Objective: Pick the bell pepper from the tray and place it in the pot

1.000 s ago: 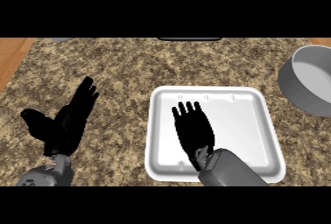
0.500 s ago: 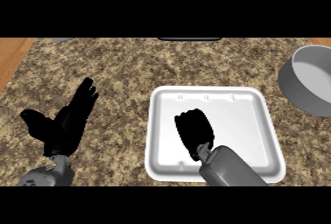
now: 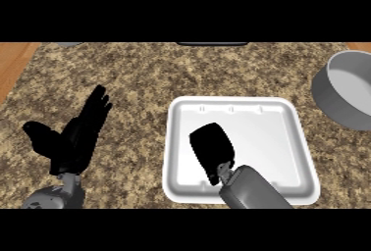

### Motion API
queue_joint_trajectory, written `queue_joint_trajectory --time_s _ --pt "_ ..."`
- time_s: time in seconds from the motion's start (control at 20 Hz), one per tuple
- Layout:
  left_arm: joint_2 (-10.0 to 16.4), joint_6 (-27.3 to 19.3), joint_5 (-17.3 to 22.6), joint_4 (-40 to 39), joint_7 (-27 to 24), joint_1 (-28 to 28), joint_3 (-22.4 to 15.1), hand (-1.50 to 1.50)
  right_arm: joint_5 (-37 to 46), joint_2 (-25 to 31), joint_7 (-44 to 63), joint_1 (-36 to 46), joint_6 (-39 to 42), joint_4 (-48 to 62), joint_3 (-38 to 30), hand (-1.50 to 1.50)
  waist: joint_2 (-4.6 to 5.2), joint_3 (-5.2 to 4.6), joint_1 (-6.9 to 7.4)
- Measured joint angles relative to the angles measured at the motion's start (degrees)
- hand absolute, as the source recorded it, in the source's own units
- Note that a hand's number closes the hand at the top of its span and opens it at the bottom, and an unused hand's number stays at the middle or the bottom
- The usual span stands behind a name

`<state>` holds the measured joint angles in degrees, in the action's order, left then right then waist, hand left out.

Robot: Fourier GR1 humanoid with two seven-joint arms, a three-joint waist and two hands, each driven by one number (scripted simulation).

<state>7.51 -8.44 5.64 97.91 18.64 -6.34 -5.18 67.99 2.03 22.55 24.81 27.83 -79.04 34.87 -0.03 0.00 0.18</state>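
The right hand (image 3: 212, 149) is curled down inside the tray (image 3: 290, 105); the bell pepper is unseen, probably hidden in that curl. The lift and carry to the pot (image 3: 340, 98), ahead and right of that hand, are not yet done. The left hand (image 3: 76, 139) rests open.

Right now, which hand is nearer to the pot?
Right. The right hand sits over the tray, which lies just left of the pot. The left hand rests open on the tray's other side, at the view's left, farther away.
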Motion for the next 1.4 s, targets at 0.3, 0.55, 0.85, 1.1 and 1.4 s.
queue_joint_trajectory --time_s 0.3,0.55,0.85,1.1,1.4 --pt "0.1 -0.7 -0.4 -0.2 -0.5 1.0 1.9 0.0 -2.9 9.6 -3.5 -7.3 -2.8 -6.9 -9.8 1.5 -0.33 0.11 -3.07" --pt "0.6 -2.1 -0.4 0.4 -0.5 3.0 4.1 0.0 -10.4 21.2 -7.0 -13.7 -7.0 -7.7 -28.3 1.5 -0.8 0.36 -7.87" --pt "1.5 -1.6 0.3 1.5 -0.6 4.4 5.1 0.0 -22.1 35.1 -19.1 -19.3 -10.9 -6.4 -50.4 1.5 -1.02 0.27 -7.74" --pt "1.6 -0.5 0.8 1.9 -0.3 4.2 4.5 0.0 -33.3 43.9 -32.8 -24.0 -9.7 -2.8 -66.5 1.5 -0.85 0.15 -6.0" --pt "0.8 0.2 -0.1 0.6 -1.1 3.0 2.8 0.0 -43.5 51.8 -46.2 -26.7 -5.1 0.5 -81.2 1.5 -0.51 0.03 -3.55"
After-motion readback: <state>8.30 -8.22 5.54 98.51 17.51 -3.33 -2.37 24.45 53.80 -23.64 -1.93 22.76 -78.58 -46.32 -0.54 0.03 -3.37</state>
